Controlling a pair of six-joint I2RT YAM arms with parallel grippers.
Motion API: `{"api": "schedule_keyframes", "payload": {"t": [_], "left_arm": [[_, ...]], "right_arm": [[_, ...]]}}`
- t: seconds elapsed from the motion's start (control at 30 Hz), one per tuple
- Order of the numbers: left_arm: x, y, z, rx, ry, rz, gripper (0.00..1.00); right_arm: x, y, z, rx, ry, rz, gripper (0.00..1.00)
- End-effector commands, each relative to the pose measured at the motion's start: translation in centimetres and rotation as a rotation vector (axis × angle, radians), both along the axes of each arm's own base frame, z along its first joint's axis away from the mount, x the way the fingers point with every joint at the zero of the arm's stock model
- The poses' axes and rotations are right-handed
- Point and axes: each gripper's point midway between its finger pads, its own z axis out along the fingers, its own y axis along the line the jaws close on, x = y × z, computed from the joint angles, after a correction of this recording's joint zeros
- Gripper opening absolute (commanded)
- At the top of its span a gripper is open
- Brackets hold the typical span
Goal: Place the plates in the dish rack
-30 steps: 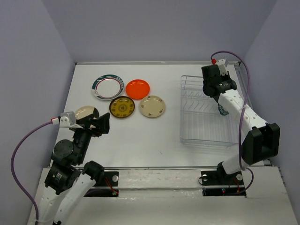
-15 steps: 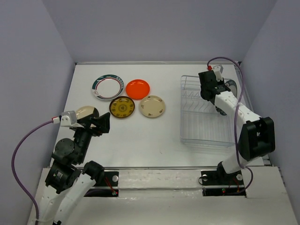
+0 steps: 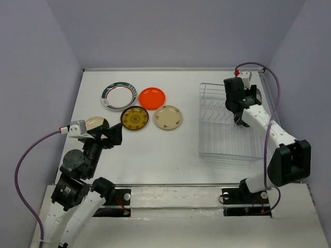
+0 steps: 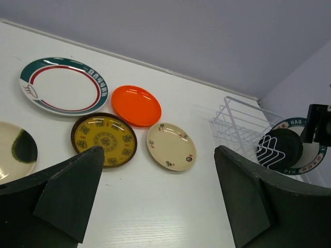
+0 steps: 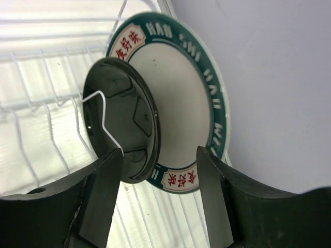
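Note:
My right gripper is open over the far right end of the dish rack. Its jaws stand near two upright plates without touching them. These are a white plate with a teal lettered rim and a dark plate in front of it, both resting in the rack's wires. On the table lie the green-red rimmed plate, the orange plate, the brown and yellow plate and the cream floral plate. My left gripper hangs open and empty near the beige plate.
The rack's near slots hold nothing. The right wall runs close behind the rack, and the back wall lies just beyond the plates.
My right gripper has opened and let go of the dark plate, which now stands in the rack. The left arm has barely moved.

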Motion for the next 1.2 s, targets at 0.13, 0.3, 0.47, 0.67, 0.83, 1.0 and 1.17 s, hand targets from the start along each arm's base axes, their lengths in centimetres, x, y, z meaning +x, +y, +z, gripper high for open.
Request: {"api": "schedule_keyframes", "payload": {"t": [0.13, 0.3, 0.47, 0.67, 0.83, 1.0, 1.17], "left_arm": [[1.2, -0.3, 0.4, 0.005, 0.02, 0.016, 0.99], [1.7, 0.6, 0.4, 0.01, 0.021, 0.057, 0.99], [2.2, 1.1, 1.0, 0.043, 0.031, 0.089, 0.99], [2.2, 2.4, 3.7, 0.037, -0.017, 0.153, 0.99], [2.4, 5.3, 2.4, 0.026, 0.036, 0.327, 0.99], [4.5, 5.6, -1.1, 0.061, 0.166, 0.409, 0.98], [6.6, 5.7, -0.4, -0.019, 0.21, 0.422, 0.94]], "right_arm": [[0.0, 6.0, 7.8, 0.357, -0.287, 0.241, 0.71], [-0.8, 19.9, 8.0, 0.655, -0.322, 0.58, 0.7], [-3.8, 36.6, 6.5, 1.032, -0.275, 0.843, 0.49], [-6.5, 49.9, 2.9, 1.282, -0.144, 0.94, 0.35], [-8.8, 58.2, -3.2, 1.356, 0.042, 1.004, 0.49], [-9.2, 61.5, -5.3, 1.439, 0.101, 1.027, 0.56], [-10.0, 58.1, -2.5, 1.364, 0.025, 1.083, 0.56]]}}
